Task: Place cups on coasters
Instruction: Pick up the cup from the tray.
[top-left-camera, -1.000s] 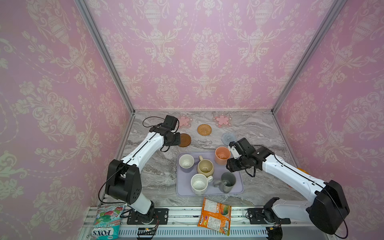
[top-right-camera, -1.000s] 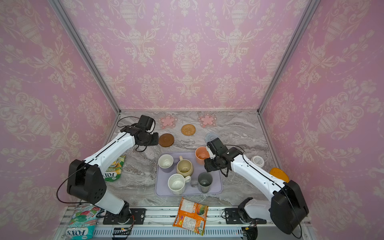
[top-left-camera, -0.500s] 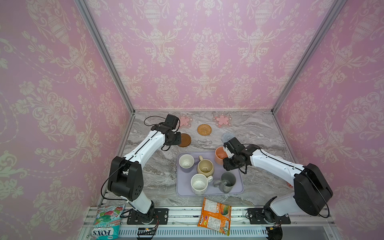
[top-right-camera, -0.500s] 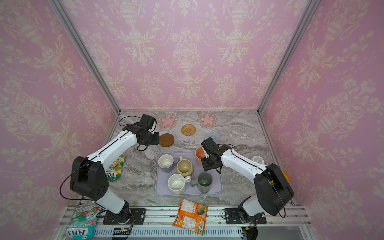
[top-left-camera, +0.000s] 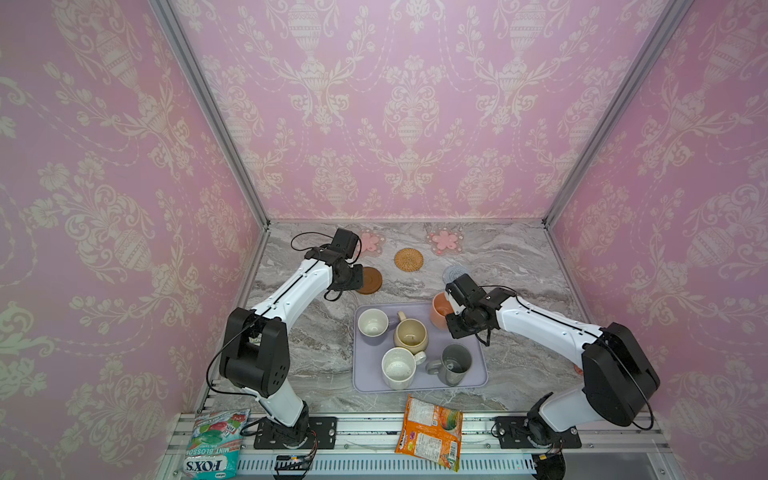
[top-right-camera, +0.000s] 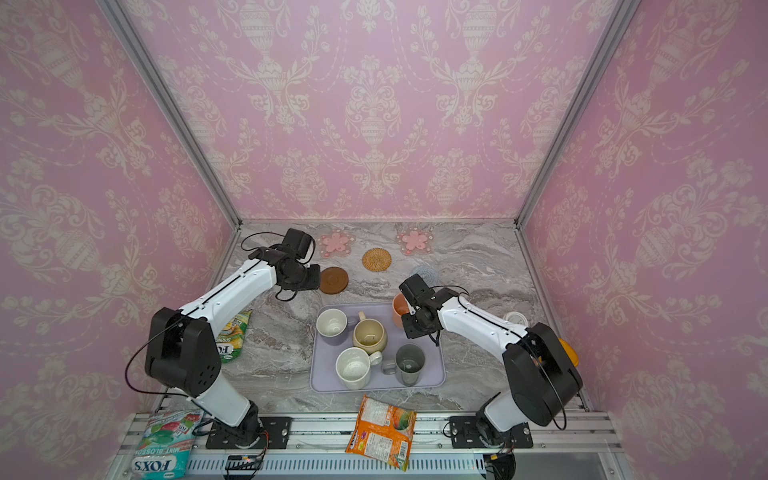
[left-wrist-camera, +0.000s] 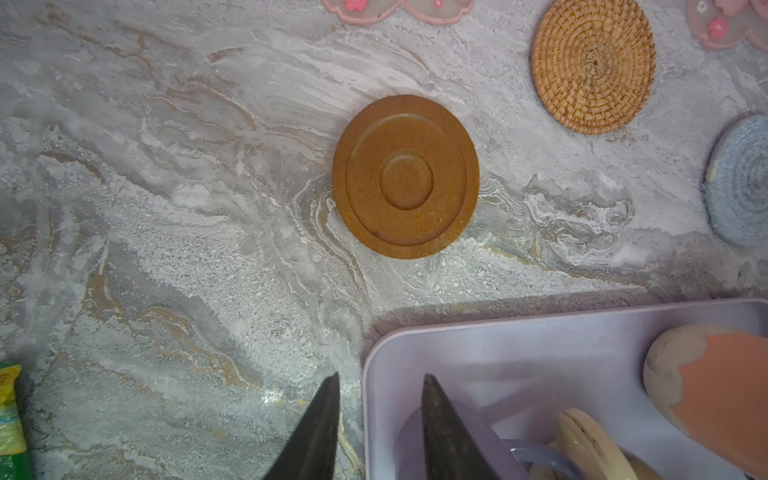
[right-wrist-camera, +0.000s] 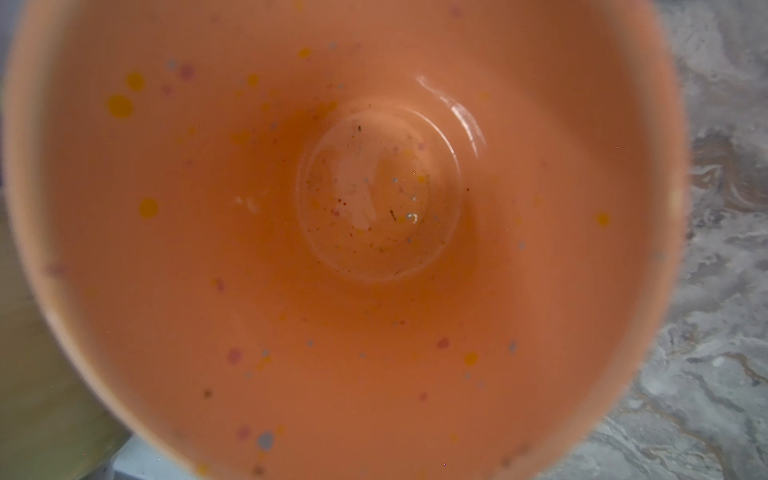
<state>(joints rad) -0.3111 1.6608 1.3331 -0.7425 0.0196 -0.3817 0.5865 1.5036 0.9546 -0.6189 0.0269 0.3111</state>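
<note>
Rattan coaster lies on grey marble tabletop between pink-papered walls.

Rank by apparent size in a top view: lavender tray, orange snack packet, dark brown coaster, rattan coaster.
Largest to smallest:
1. lavender tray
2. orange snack packet
3. dark brown coaster and rattan coaster: too alike to rank, and the brown one is partly hidden.

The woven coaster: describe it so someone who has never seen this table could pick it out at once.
On the marble table, look beyond the lavender tray. The woven coaster lies flat between two pink flower-shaped coasters, touching neither. It alone is tan basketwork, unlike the dark brown disc and the grey-blue disc nearby.
</note>
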